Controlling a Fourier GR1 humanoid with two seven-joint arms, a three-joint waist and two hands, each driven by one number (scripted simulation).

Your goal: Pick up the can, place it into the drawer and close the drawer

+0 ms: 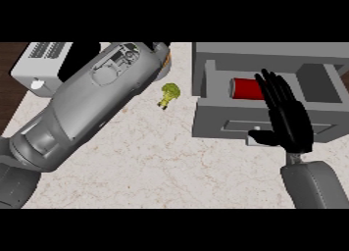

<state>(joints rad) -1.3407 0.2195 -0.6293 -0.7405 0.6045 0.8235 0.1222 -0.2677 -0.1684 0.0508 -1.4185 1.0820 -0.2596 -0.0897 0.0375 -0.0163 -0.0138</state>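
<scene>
Right hand (293, 130): open, fingers straight and together, laid flat across the front of the drawer (224, 125), holding nothing. Fingertips reach past the front edge and over the inside; thumb sits low on the front panel.

Can (244, 88): red, already inside the drawer, left part of the compartment, just beside the fingertips. Contact btwn can and fingers can't be confirmed. On its side.

Status (judged): placing done; drawer is pulled out of the cabinet (279, 51), so closing is the step left.

Hazards from this pos.:

1. Pinch. Fingers overhang the front edge. If the push starts w/o drawing them back onto the panel, they may jam btwn drawer and cabinet and stop the drawer short.
2. Can knock. Fingertips next to the can could shove it during the push; a can on its side may roll or catch at the cabinet opening.
3. Skewed push. Hand bears on the right half of the panel, so an off-centre push may bind the drawer.
4. Left forearm (83, 108) lies diagonally over the counter (170, 162), its far end near the drawer's left corner; the left hand is not visible. Any swing could strike the drawer or the small yellow-green item (168, 93) beside it
</scene>
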